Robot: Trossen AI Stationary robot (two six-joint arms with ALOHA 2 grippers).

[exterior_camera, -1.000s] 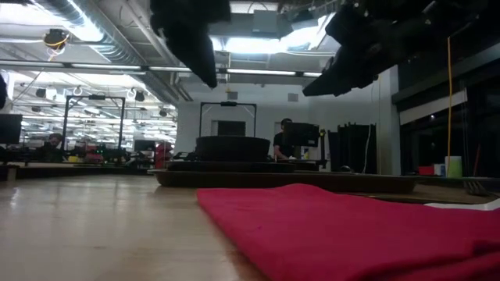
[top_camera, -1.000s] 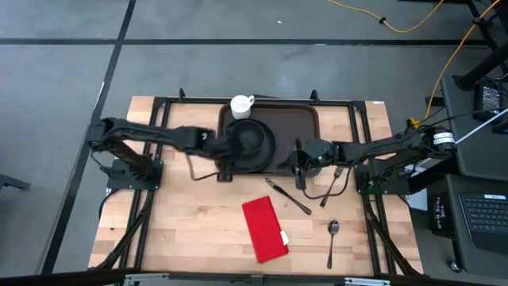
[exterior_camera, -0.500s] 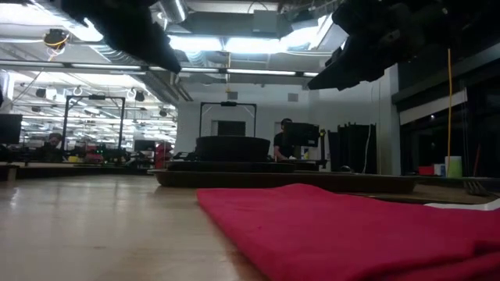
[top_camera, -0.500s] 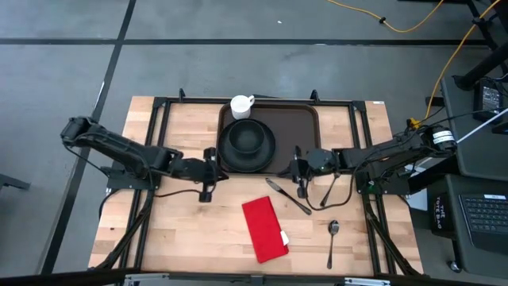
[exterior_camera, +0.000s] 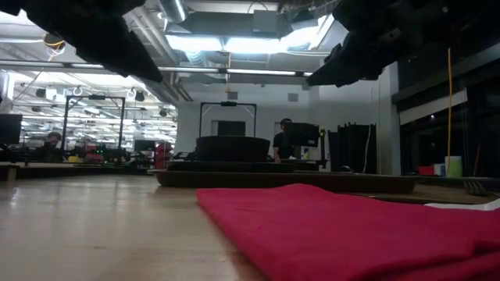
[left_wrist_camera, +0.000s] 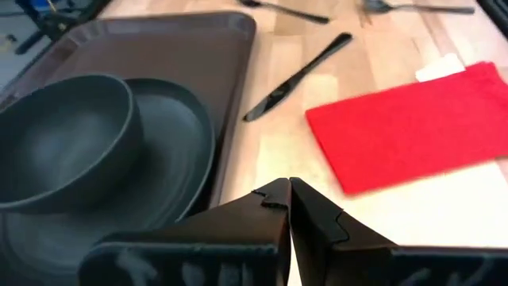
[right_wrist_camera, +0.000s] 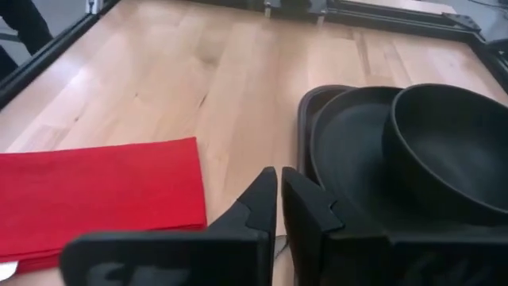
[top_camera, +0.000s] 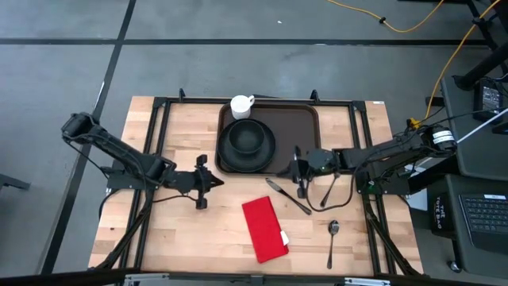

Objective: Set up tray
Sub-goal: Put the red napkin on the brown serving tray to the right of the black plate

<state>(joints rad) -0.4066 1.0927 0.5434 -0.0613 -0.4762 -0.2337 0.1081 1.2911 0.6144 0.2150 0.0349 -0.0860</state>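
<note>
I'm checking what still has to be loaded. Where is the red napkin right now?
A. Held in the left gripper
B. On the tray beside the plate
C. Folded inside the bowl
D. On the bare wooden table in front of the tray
D: the high view shows the red napkin lying flat on the wooden table, clear of the tray, with neither gripper touching it.
</note>
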